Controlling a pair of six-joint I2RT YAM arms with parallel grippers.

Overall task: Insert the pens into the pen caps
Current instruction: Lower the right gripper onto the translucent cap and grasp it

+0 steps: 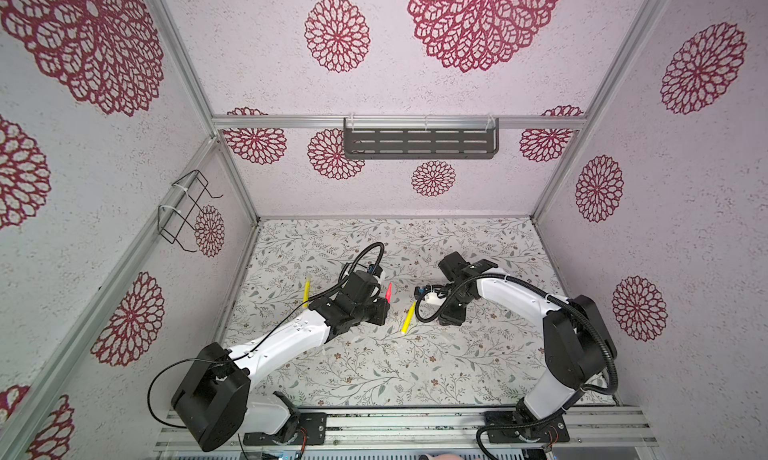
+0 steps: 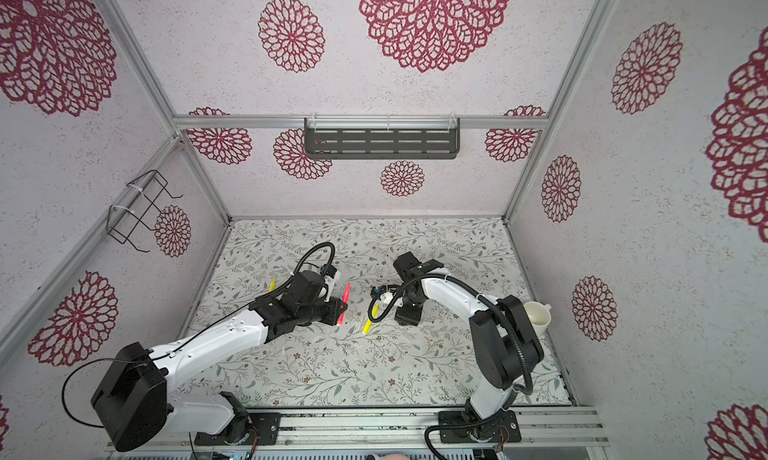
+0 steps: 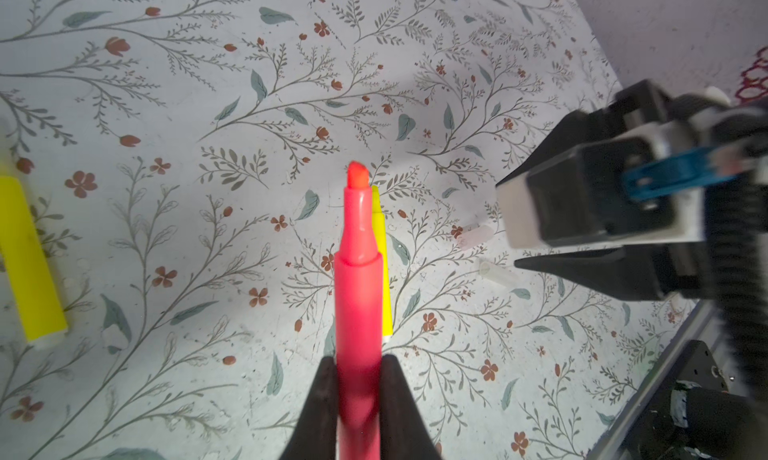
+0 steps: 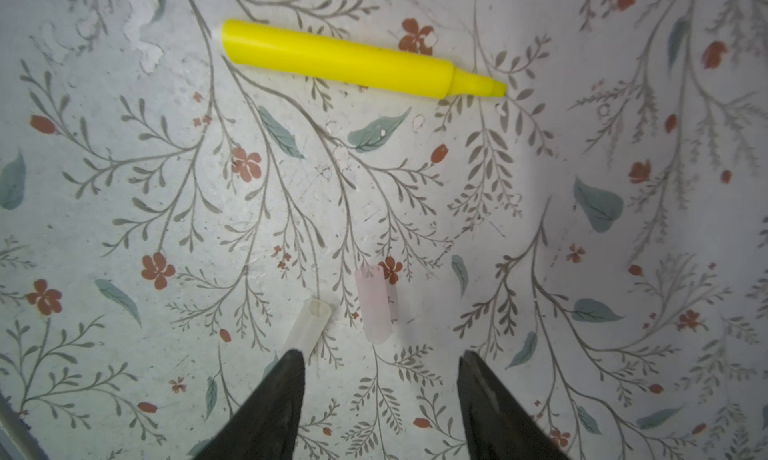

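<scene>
Slippage is looming: left fingers (image 3: 326, 391) are clamping the red pen (image 3: 358, 279), right fingers (image 4: 282, 387) hovering part-open, empty, near the pink cap (image 4: 374, 304); off-centre closing could flick it away.

Even, diffuse light fills both top views, where wide-angle distortion bows the frame rails (image 1: 185, 76) toward the edges. Soft shadows pool on the worktop (image 1: 374, 375). In the left wrist view the red-pink pen (image 3: 358, 271) goes soft close to the lens, and the right arm (image 3: 602, 204) is smeared with blur. The right wrist view is crisp mid-frame; a grey shadow dims one side, and the fingers (image 4: 274, 404) of the right gripper (image 4: 381, 353) are out of focus.
</scene>
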